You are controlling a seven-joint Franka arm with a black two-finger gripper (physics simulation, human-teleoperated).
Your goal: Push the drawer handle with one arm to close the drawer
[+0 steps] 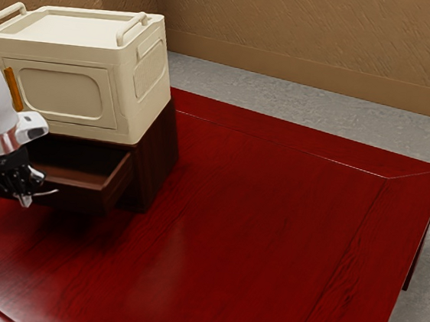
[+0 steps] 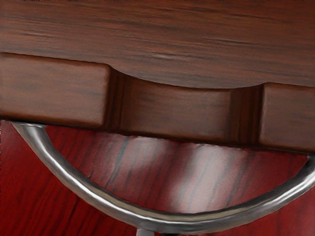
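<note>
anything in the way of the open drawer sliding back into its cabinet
Nothing visible stands between the open drawer and the dark cabinet it slides into; the cream box sits on the cabinet, above that path.

The dark brown wooden drawer (image 1: 80, 198) stands open, level, its front right beside the gripper (image 1: 25, 198), a shallow scoop cut in its top edge. Its handle (image 2: 110, 204), a shiny silvery bow, curves out from that front, mid-curve close by the jaws.
</note>
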